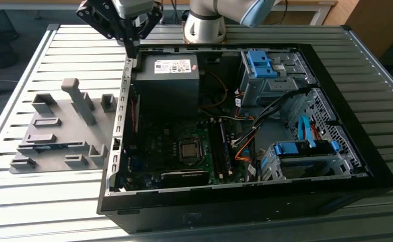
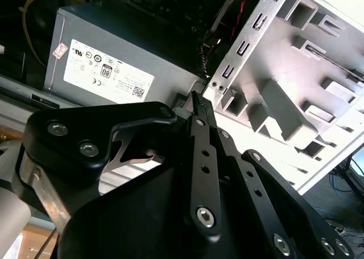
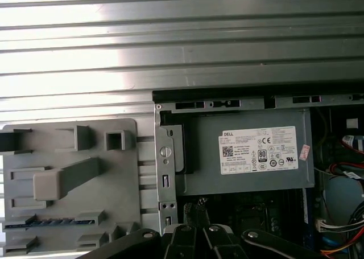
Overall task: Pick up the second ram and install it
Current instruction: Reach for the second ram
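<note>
The second ram (image 1: 49, 147) is a thin blue-green strip lying in a slot of the grey fixture plate (image 1: 62, 126), on the exterior view's left of the open computer case (image 1: 357, 176). The first wrist view shows the second ram (image 3: 54, 221) in the same slot of the plate (image 3: 68, 156). My gripper (image 1: 130, 50) hangs above the case's rear corner by the power supply (image 1: 166, 80), well away from the stick. Its fingers are shut with nothing held, seen in both wrist views (image 2: 198, 99) (image 3: 195, 206). A darker green stick (image 1: 221, 146) stands in the motherboard's slots.
The case lies on its side on a slatted metal table (image 1: 49, 201). Inside are the processor socket (image 1: 190, 149), loose cables (image 1: 247, 146) and blue drive-bay clips (image 1: 260, 63). Upright grey posts (image 1: 79, 101) rise from the fixture plate. The arm's base (image 1: 206, 25) stands behind the case.
</note>
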